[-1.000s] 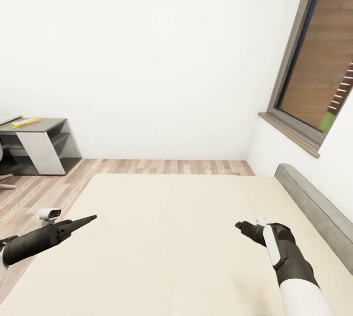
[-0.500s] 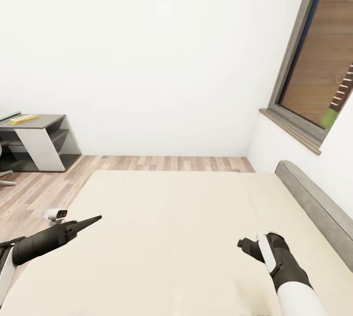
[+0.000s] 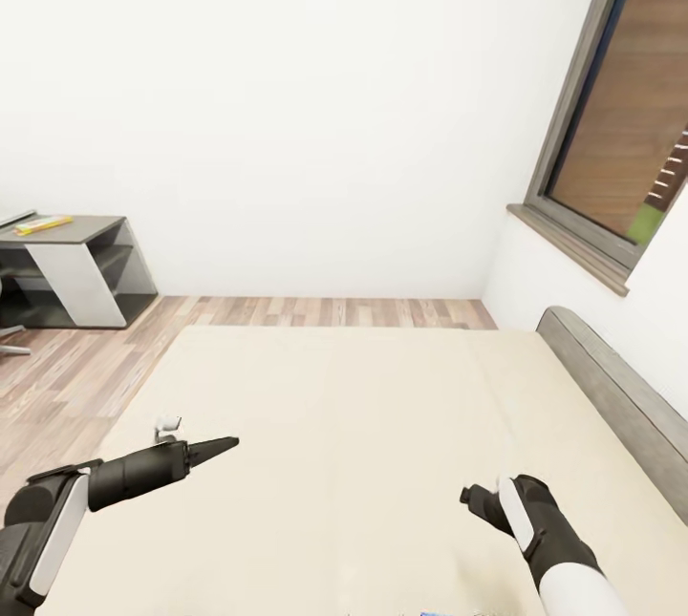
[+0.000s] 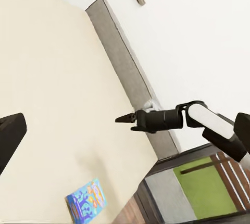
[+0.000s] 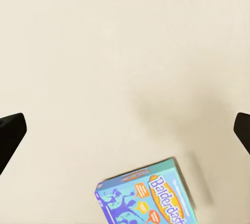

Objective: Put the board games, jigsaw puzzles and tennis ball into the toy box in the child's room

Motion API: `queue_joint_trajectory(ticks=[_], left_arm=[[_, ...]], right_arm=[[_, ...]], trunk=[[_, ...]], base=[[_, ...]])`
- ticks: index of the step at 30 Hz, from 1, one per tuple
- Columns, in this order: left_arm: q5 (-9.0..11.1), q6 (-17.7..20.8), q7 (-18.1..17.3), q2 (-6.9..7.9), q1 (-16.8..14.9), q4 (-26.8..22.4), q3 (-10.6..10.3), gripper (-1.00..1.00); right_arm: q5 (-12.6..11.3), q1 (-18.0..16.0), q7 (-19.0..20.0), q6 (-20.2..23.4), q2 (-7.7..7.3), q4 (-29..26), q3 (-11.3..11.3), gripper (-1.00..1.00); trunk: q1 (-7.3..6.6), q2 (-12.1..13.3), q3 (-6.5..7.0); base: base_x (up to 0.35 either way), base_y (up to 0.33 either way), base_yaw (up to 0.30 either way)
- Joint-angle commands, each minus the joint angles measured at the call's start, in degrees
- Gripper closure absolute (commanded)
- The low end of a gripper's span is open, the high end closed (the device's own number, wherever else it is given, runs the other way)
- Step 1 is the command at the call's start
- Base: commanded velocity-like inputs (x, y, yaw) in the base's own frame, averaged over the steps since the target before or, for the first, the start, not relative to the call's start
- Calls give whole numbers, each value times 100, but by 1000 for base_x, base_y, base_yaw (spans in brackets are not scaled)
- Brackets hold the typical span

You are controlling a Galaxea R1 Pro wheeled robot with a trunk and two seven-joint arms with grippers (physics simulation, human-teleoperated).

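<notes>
**Both arms over the bed; blue board game flat on the mattress**

1. Bed [image 3: 363,425]: the plain beige mattress fills the lower half of the head view. The grey headboard [image 3: 612,396] runs along its 3 o'clock edge, below a grey-framed window [image 3: 612,119].

2. Left gripper [image 3: 215,449]: extended over the mattress at 8 o'clock in the head view. Its dark fingers read as a single tapered point, but the jaws are wide open. In the left wrist view two dark fingers show at opposite frame edges, which confirms this.

3. Right gripper [image 3: 473,499]: held over the mattress at 5 o'clock in the head view. In the left wrist view it appears with its two fingers apart [image 4: 125,119] above the mattress near the headboard, jaws open. In the right wrist view the two finger ends [image 5: 10,135] sit at opposite frame edges.

4. Blue board game [image 5: 148,198]: lies flat on the mattress, printed face up, title beginning "Balderdash", turned askew. No jaw touches it. The left wrist view shows it [image 4: 86,199] close to the bed's edge, well apart from the right gripper.

5. Table [image 3: 72,267]: its dark grey wing stands against the far wall at 9 o'clock in the head view, across a wood-plank floor [image 3: 325,312]. A thin yellow item [image 3: 43,223] lies on top; its identity cannot be determined
</notes>
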Motion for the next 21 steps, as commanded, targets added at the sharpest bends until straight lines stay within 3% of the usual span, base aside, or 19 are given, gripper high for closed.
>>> queue_joint_trajectory(ticks=[1, 6, 12, 21], left_arm=[[21, 43, 91, -13, -5, 0, -6, -100], [22, 46, 388, -36, -13, 0, -16, -100], [21, 46, 474, -39, -21, 0, -17, -100], [21, 40, 489, -39, -24, 4, -21, -100]], right_arm=[[-61, 7, -38, -54, 5, 45, 13, -100], [-55, 25, -23, -465, 4, 443, 284, -100], [-53, 27, -15, -1115, 0, 1132, 621, -100], [-52, 4, -10, -1506, 3, 1453, 845, -100]], trunk=[[1, -7, -18], [1, -7, -65], [1, -7, -122], [1, -7, -207]], base=[[0, 0, 0], [0, 0, 0], [0, 0, 0], [0, 0, 0]])
